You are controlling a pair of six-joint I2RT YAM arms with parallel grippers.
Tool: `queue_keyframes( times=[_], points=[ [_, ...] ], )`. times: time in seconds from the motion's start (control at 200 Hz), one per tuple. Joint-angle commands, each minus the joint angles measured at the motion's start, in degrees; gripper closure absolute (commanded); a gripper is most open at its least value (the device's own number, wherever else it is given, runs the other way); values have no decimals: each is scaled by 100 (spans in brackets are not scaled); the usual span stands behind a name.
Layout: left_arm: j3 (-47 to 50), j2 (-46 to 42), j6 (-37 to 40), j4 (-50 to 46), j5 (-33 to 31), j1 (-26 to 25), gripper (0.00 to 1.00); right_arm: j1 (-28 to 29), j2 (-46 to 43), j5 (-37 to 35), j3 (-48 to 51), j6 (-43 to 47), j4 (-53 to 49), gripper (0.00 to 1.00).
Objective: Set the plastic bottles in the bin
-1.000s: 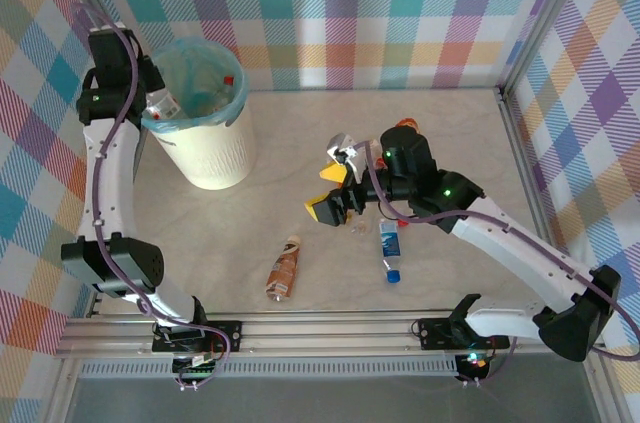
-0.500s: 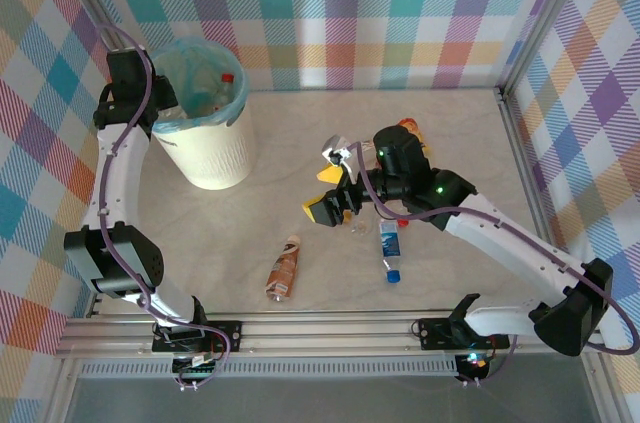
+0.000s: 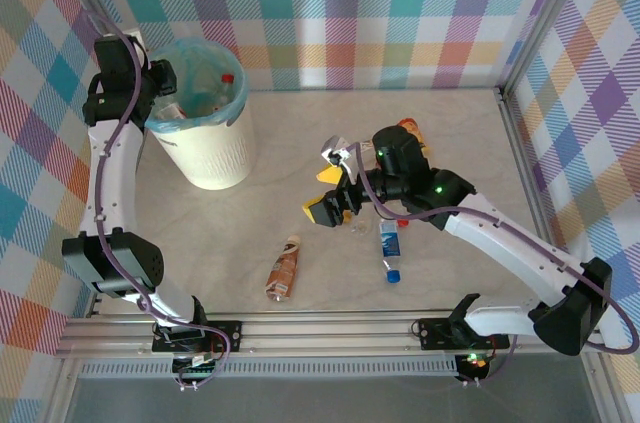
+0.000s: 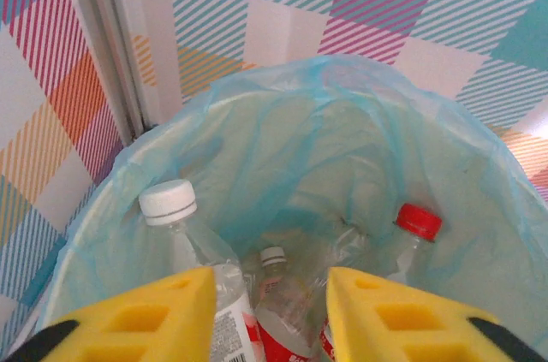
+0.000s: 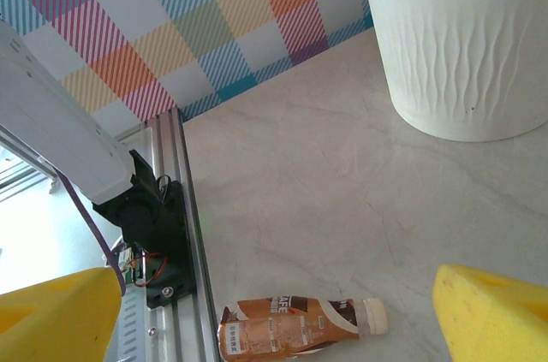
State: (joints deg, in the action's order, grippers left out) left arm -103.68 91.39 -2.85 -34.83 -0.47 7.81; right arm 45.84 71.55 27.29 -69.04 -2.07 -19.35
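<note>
Plaid walls (image 3: 400, 13) in pastel checks close in a pale, marbled tabletop (image 3: 460, 143). The bin (image 3: 205, 133), white with a teal bag folded over its rim, stands at the far left of it. My left arm (image 3: 105, 173) reaches up beside the bin and holds my left jaws over its rim. In my left wrist view the yellow pads (image 4: 145, 311) stand partly apart with nothing between them. Through the gap I look down into the bag, where several plastic bottles lie. One has a white cap (image 4: 168, 202), one a red cap (image 4: 418, 221), and a smaller white-capped bottle (image 4: 273, 256) lies between them.

My right arm (image 3: 500, 238) stretches in toward the middle of the tabletop, well apart from the bin. My right jaws are spread wide and hold nothing, each foam pad (image 5: 492, 311) at an outer corner of my right wrist view.

Several bottles lie outside the bin. A brown bottle (image 3: 284, 268) with a pale cap lies on its side toward the near edge. A clear bottle with a blue cap (image 3: 390, 246) lies just under my right forearm. An orange bottle (image 3: 408, 127) peeks out at the far side of my right wrist.
</note>
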Motion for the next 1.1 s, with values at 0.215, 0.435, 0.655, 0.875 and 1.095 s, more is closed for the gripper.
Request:
queue_keyframes(
  times=[0.215, 0.435, 0.655, 0.875, 1.095],
  points=[
    [-579, -77, -151, -402, 254, 36, 63, 46, 82, -36, -261, 153, -127, 6],
    [-897, -433, -366, -673, 508, -102, 60, 39, 316, -1441, -565, -258, -783, 6],
    [-668, -1054, -156, -777, 192, -1151, 57, -245, 557, -2615, -561, -1112, -1607, 6],
    [222, -1615, 243, -738, -325, -2839, 52, -786, 451, -2803, 22, -1801, -1937, 9],
    [1034, -1747, 174, -841, -475, -4010, 47, -1103, 465, -2748, 532, -2121, -1933, 12]
  ],
)
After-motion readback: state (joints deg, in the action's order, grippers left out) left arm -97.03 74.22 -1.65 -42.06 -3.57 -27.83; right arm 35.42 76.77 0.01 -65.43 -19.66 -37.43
